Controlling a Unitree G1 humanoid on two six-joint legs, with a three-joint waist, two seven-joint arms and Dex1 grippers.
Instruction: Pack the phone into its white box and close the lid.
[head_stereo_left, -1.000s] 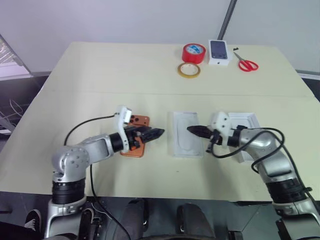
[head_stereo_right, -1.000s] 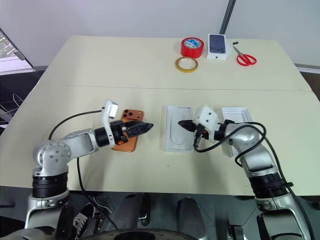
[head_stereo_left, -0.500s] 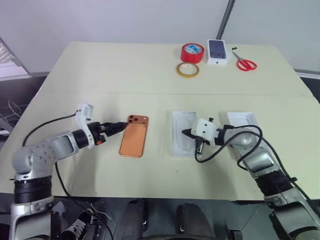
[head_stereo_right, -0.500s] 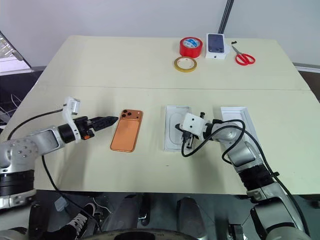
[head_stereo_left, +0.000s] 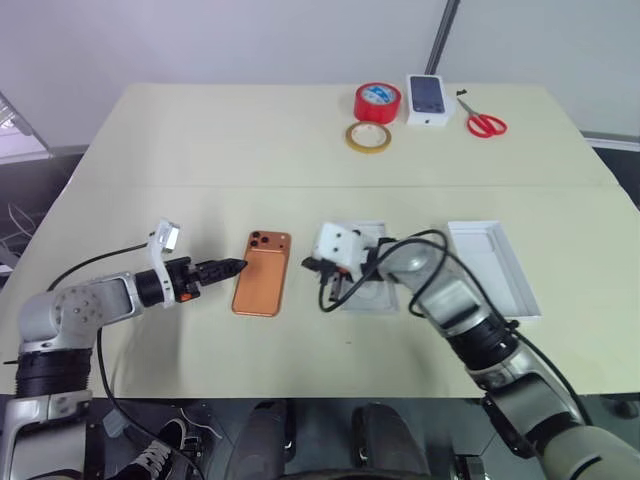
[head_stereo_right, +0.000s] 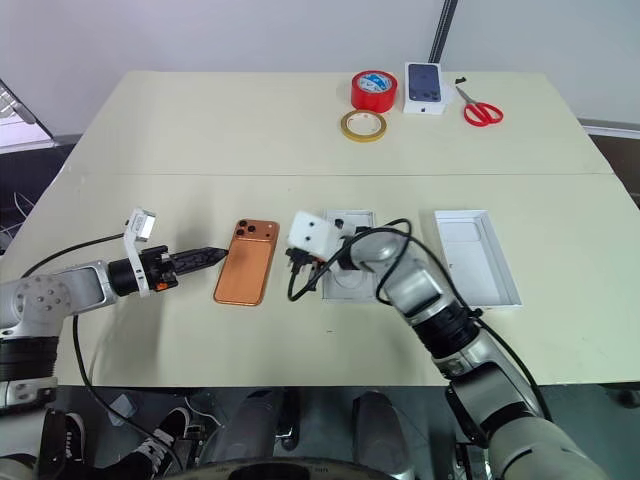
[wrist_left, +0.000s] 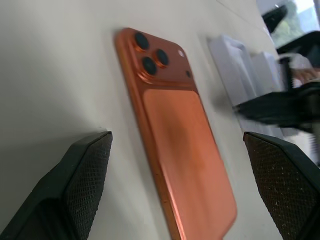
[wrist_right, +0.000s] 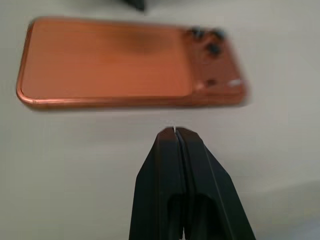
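Observation:
The orange-copper phone (head_stereo_left: 262, 288) lies flat on the table with its camera bump up and at the far end. My left gripper (head_stereo_left: 237, 266) hovers just left of it, pointing at its upper left edge; its two fingers (wrist_left: 85, 170) stand wide apart, open and empty. My right gripper (head_stereo_left: 306, 265) is shut and empty, its tip a short way right of the phone (wrist_right: 110, 62). The lid (head_stereo_left: 492, 266), a shallow all-white tray, lies open side up at the right. The white box is partly hidden from view.
The white box (head_stereo_left: 372, 292) with a rounded recess lies partly under my right forearm. At the table's far side stand a red tape roll (head_stereo_left: 378, 101), a yellowish tape ring (head_stereo_left: 368, 138), a small white box printed with a phone (head_stereo_left: 428, 100) and red scissors (head_stereo_left: 485, 124).
My left gripper drew back to the left, off the phone. My right gripper swung left across the white box and now points at the phone's right edge. The phone stayed put.

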